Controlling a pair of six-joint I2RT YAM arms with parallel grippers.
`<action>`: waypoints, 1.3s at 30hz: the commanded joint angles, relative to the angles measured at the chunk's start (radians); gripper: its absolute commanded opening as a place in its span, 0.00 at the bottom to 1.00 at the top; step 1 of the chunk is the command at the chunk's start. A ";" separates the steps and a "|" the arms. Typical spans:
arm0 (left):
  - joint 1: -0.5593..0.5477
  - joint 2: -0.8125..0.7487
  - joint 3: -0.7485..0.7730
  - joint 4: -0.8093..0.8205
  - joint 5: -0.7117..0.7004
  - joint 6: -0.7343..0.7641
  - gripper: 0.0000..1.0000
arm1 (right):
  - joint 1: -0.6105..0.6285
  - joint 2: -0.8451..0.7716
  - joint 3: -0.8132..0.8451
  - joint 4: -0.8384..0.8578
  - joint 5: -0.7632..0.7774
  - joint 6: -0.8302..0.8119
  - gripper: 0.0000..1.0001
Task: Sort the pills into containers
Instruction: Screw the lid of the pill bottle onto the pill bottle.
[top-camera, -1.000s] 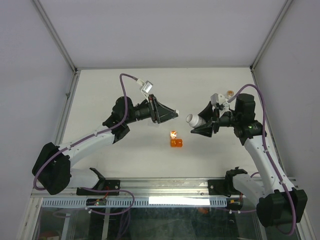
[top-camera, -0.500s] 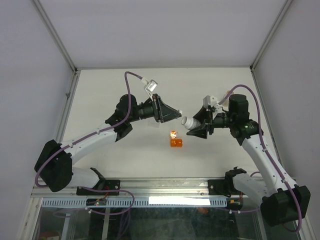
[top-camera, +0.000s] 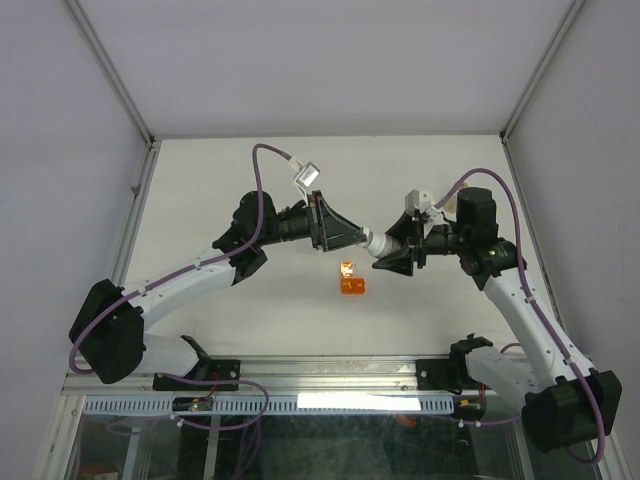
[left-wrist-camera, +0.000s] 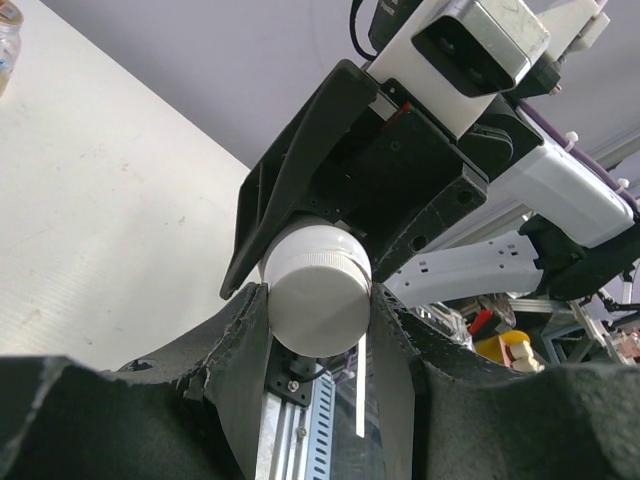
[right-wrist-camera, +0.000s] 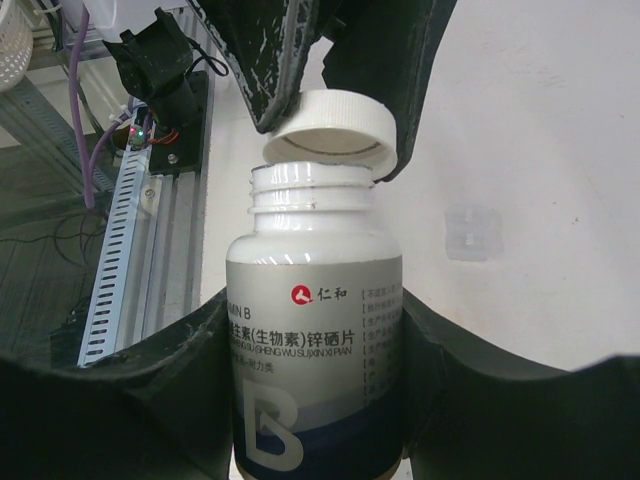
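Two arms meet in the air above the middle of the tabletop (top-camera: 250, 180), with the white bottle (top-camera: 381, 246) between them. The right tool (top-camera: 397, 256) is clamped on the bottle's body, one finger on each side of the label with its dark lower band, so that the neck points away towards the other arm. The left tool (top-camera: 362, 238) is closed on the white cap (right-wrist-camera: 330, 125), its two fingers pressed against opposite sides of the ribbed rim. From the right wrist view the cap sits tilted over the bottle's mouth, with the threaded neck bare beneath it and one edge of the cap close to the lip. On the tabletop below the bottle and towards the arm bases lies the stubby orange cup (top-camera: 352, 287). Between that cup and the bottle is a smaller orange-lit item (top-camera: 347, 268), too small to tell what it is. The left wrist view catches part of a clear vial (left-wrist-camera: 7, 30) standing on the tabletop well apart from the bottle.
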 joint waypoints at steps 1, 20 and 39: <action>-0.014 0.002 0.010 0.052 0.037 -0.014 0.23 | 0.010 0.001 0.047 0.022 0.003 -0.002 0.00; -0.060 0.019 0.081 -0.135 0.016 0.100 0.22 | 0.030 0.055 0.086 -0.035 0.090 -0.014 0.00; -0.113 0.134 0.144 -0.248 0.146 0.212 0.18 | 0.036 0.047 0.067 0.015 0.017 0.032 0.00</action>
